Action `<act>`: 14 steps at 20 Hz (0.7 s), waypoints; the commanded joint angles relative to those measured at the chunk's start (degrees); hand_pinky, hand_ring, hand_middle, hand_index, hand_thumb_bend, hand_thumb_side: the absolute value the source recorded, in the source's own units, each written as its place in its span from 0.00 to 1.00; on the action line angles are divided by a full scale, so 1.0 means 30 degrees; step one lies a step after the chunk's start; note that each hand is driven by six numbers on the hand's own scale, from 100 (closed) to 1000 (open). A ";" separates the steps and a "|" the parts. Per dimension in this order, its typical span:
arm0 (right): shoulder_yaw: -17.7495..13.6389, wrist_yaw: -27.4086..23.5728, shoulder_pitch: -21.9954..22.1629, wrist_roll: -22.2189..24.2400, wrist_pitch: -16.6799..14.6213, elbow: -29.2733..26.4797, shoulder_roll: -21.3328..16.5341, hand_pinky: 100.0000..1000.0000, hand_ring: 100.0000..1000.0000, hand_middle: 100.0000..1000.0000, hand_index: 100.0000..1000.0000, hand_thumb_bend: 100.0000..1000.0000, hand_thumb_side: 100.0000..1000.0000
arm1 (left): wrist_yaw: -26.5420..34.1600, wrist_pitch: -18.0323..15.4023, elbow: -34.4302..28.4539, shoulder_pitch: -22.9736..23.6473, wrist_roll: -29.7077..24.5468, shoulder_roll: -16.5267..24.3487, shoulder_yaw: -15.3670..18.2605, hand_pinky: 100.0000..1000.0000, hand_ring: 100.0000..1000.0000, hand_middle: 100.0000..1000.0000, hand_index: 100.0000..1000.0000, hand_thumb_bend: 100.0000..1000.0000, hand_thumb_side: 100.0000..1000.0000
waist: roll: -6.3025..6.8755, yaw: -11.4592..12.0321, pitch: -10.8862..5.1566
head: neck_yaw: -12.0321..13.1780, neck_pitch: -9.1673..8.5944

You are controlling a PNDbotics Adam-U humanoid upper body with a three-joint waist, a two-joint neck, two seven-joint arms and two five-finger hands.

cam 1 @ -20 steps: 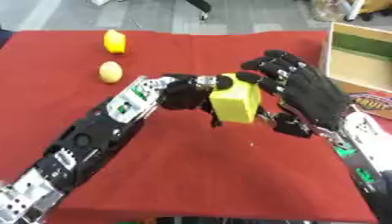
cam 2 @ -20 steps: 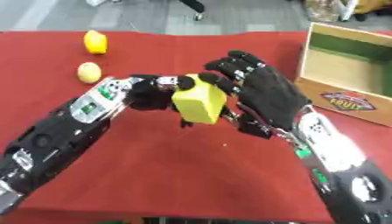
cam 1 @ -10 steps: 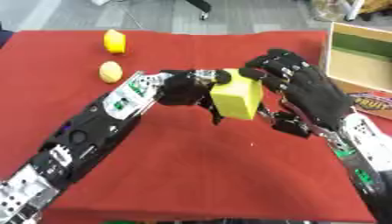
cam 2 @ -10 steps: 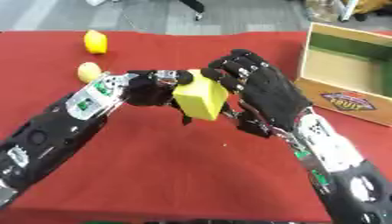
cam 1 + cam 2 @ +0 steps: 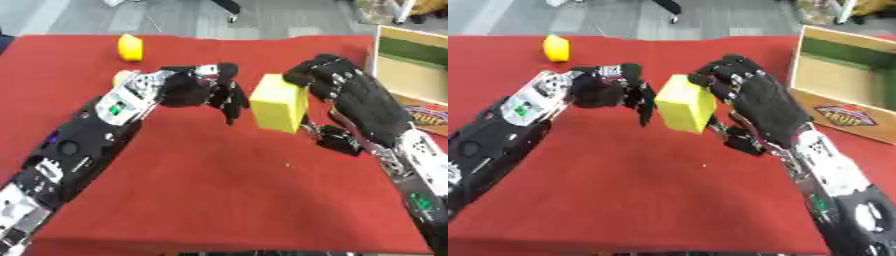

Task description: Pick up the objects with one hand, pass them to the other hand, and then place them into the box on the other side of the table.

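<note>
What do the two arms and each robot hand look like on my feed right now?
Both arms are mostly black with silver-grey panels and joints. The left forearm carries a silver plate with a small green marking; lower down, round black joint covers show. The right forearm is silver with green spots near the wrist. The left robot hand and right robot hand are black, with segmented fingers.

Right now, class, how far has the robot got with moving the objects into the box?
Handover looks done: the right hand holds the yellow rectangular block, and the left hand has let go, a gap beside it. Left: place it in the open cardboard box, then move the yellow objects on the red tablecloth.
</note>
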 commanded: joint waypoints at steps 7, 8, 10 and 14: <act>-0.4557 -0.4029 -0.0092 0.0512 0.4471 0.3297 -0.3655 0.83 0.88 0.68 0.56 0.00 0.16 | 0.1997 -0.1707 -0.3483 0.2468 0.1989 0.3748 0.3709 0.74 0.52 0.49 0.73 0.23 1.00 | 0.0014 0.0167 -0.0636 | -0.0121 -0.0044; -0.5015 -0.4664 -0.0246 0.0648 0.4841 0.4233 -0.4060 0.83 0.88 0.67 0.57 0.00 0.19 | 0.2060 -0.1821 -0.3765 0.2822 0.2246 0.3949 0.4028 0.74 0.52 0.49 0.73 0.23 1.00 | 0.0028 0.0227 -0.0643 | -0.0203 -0.0044; -0.5867 -0.5771 -0.0723 0.0766 0.5310 0.6406 -0.4814 0.82 0.90 0.68 0.65 0.00 0.33 | 0.2067 -0.2033 -0.4156 0.3461 0.2703 0.4186 0.4615 0.74 0.52 0.49 0.73 0.22 1.00 | 0.0049 0.0377 -0.0658 | -0.0370 -0.0044; -0.6574 -0.6415 -0.1717 0.0920 0.5064 0.9944 -0.5994 0.83 0.92 0.72 0.92 0.00 0.78 | 0.1614 -0.2233 -0.4176 0.4275 0.3548 0.4231 0.5502 0.74 0.52 0.49 0.72 0.20 1.00 | 0.0061 0.0651 -0.0623 | -0.0567 -0.0044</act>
